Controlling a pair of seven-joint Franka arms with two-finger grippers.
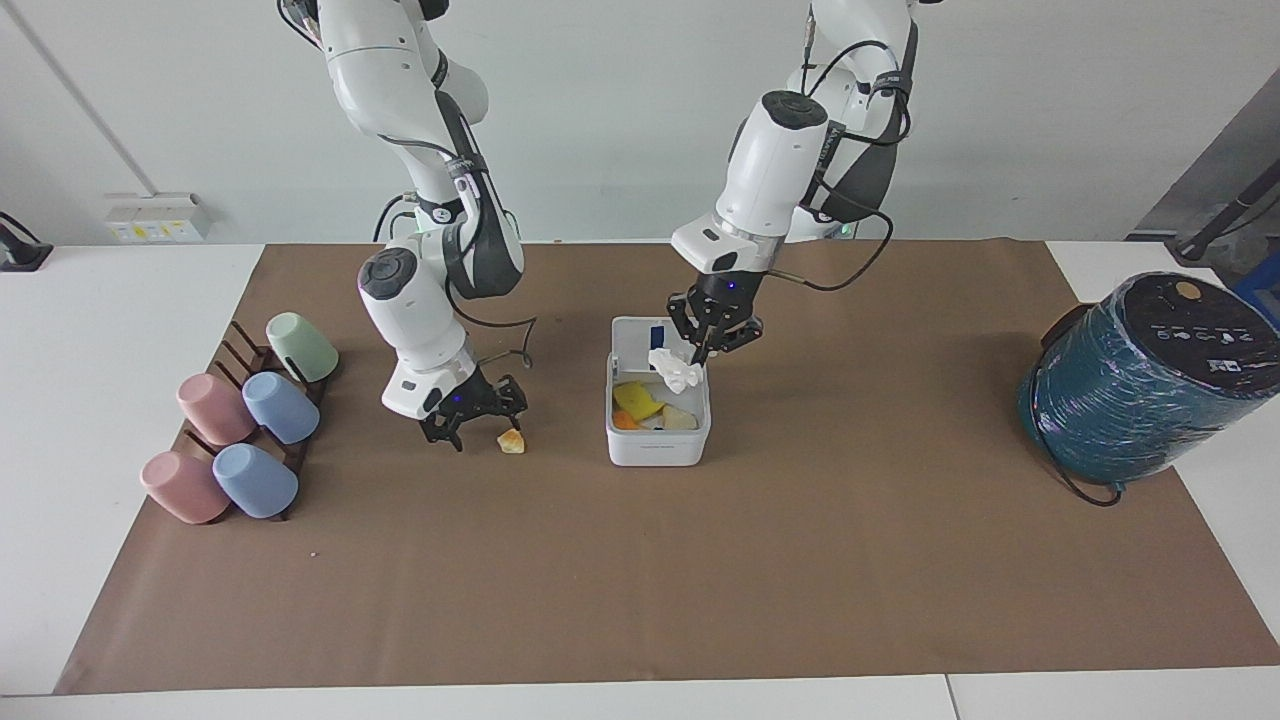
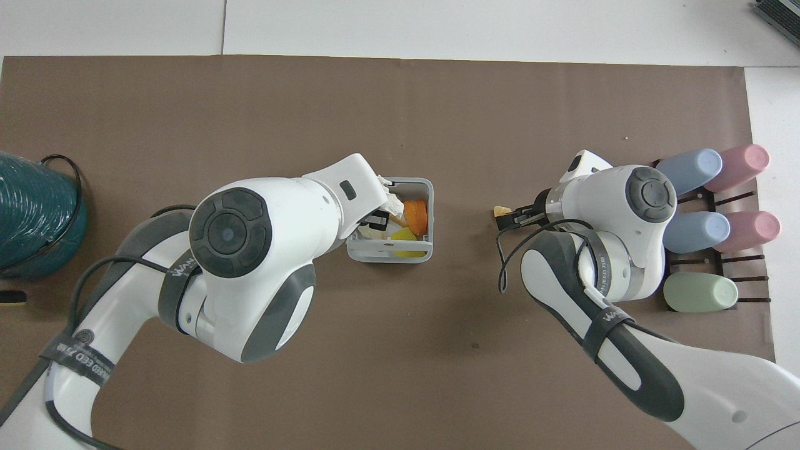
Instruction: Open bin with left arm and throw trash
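The white bin [image 1: 657, 448] stands mid-mat with its lid [image 1: 632, 340] raised; yellow, orange and pale scraps lie inside. My left gripper [image 1: 706, 347] is shut on the crumpled white paper wad [image 1: 678, 372] and holds it over the open bin. In the overhead view the wad [image 2: 392, 201] hangs over the bin [image 2: 387, 255] under the left gripper [image 2: 377, 219]. My right gripper [image 1: 478, 415] is open and low over the mat, beside a small orange-yellow scrap [image 1: 510, 441]; they also show in the overhead view, the right gripper [image 2: 515, 216] next to the scrap [image 2: 499, 211].
A rack of pastel cups [image 1: 240, 425] lies at the right arm's end of the mat. A big teal wrapped cylinder [image 1: 1140, 385] with a black cable stands at the left arm's end. A brown mat [image 1: 640, 580] covers the table.
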